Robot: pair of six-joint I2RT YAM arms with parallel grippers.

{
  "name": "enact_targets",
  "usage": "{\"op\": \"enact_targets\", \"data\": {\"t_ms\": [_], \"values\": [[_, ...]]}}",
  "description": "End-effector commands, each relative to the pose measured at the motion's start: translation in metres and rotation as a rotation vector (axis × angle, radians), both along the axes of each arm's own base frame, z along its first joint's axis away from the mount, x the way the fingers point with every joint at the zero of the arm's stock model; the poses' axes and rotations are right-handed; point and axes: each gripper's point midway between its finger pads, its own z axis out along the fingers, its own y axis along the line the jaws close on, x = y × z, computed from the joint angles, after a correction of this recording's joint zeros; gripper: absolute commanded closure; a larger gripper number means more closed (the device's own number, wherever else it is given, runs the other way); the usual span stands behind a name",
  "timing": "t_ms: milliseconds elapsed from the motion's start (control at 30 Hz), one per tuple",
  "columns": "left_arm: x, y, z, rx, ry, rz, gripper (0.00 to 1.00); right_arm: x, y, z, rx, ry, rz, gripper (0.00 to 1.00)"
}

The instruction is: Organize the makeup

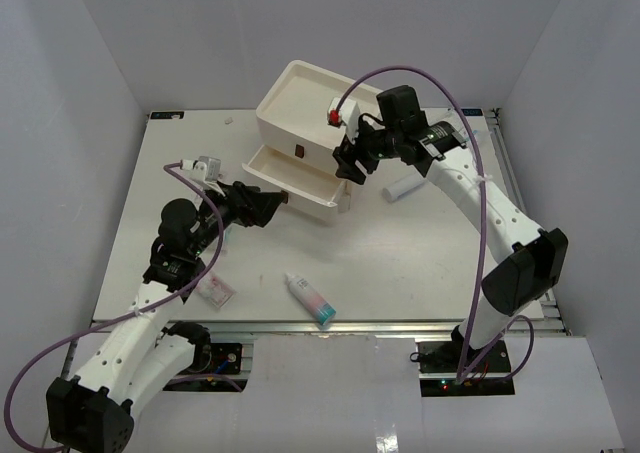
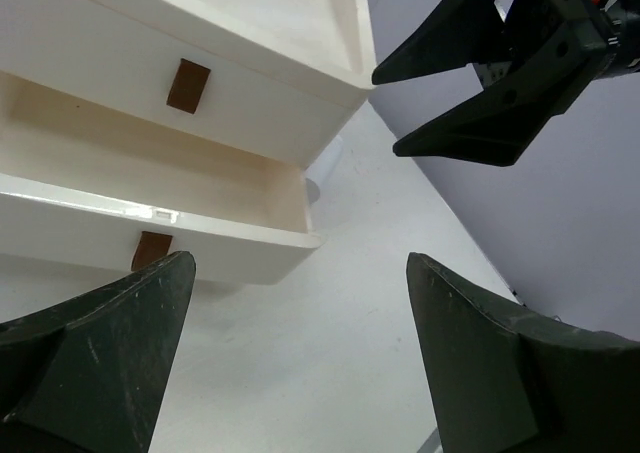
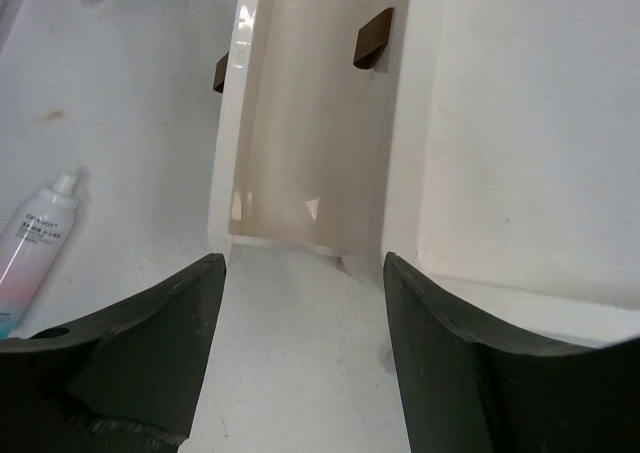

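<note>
While both arms close on the big cream two-drawer box (image 1: 300, 98) at the far middle of the white table (image 1: 400, 263), neither one carries anything.

Left arm: rises from its base, bends at the elbow, forearm running low to the right. The left fingers (image 2: 110, 353) are spread wide and empty, pointing at the front of the pulled-out cream drawer (image 1: 290, 185), just short of it.

Right arm: elbow at the right side, forearm reaching back and left, wrist dipped. The right fingers (image 3: 150, 353) are parted and empty, aimed along the drawer from its right end.

Makeup, all on the table:
- White bottle with teal base (image 1: 309, 299) lies on its side near the front edge, centre.
- White tube (image 1: 403, 187) lies right of the box, beside the right forearm.
- Flat white sachet (image 1: 214, 290) lies next to the left arm.
</note>
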Motion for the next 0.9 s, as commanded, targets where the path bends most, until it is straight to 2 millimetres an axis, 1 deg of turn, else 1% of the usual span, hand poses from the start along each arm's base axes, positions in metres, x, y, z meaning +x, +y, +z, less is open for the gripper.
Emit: {"op": "enact_targets", "data": {"t_ms": [0, 67, 200, 267, 333, 400, 467, 533, 600, 667, 733, 800, 867], "values": [[-0.018, -0.002, -0.009, 0.039, 0.107, -0.049, 0.02, -0.010, -0.028, 0.011, -0.003, -0.080, -0.028, 0.29], [-0.020, -0.001, -0.025, 0.040, 0.191, -0.042, 0.02, -0.012, -0.040, 0.005, -0.006, -0.069, -0.036, 0.28], [-0.031, -0.006, -0.063, -0.023, 0.421, -0.044, 0.02, -0.024, -0.063, -0.011, 0.034, -0.020, -0.020, 0.28], [-0.040, -0.009, -0.072, -0.075, 0.510, -0.050, 0.02, -0.032, -0.075, -0.020, 0.058, 0.004, -0.032, 0.27], [-0.047, -0.009, -0.074, -0.118, 0.546, -0.049, 0.02, -0.038, -0.088, -0.030, 0.081, 0.027, -0.056, 0.27], [-0.054, -0.008, -0.080, -0.144, 0.576, -0.032, 0.02, -0.043, -0.104, -0.042, 0.106, 0.042, -0.096, 0.26], [-0.060, -0.007, -0.094, -0.133, 0.634, -0.013, 0.02, -0.044, -0.121, -0.048, 0.136, 0.044, -0.142, 0.26], [-0.066, -0.009, -0.111, -0.114, 0.701, 0.000, 0.05, -0.044, -0.136, -0.061, 0.172, 0.072, -0.194, 0.25], [-0.071, -0.013, -0.123, -0.102, 0.761, 0.003, 0.06, -0.045, -0.146, -0.071, 0.208, 0.106, -0.228, 0.25], [-0.080, -0.019, -0.140, -0.064, 0.844, 0.030, 0.06, -0.050, -0.157, -0.079, 0.261, 0.148, -0.255, 0.25], [-0.088, -0.022, -0.155, -0.002, 0.910, 0.087, 0.04, -0.052, -0.165, -0.080, 0.283, 0.158, -0.280, 0.25], [-0.095, -0.023, -0.167, 0.041, 0.979, 0.145, 0.02, -0.054, -0.166, -0.079, 0.296, 0.155, -0.277, 0.25], [-0.099, -0.016, -0.176, 0.075, 1.039, 0.242, 0.02, -0.056, -0.167, -0.077, 0.302, 0.137, -0.282, 0.25]]}}
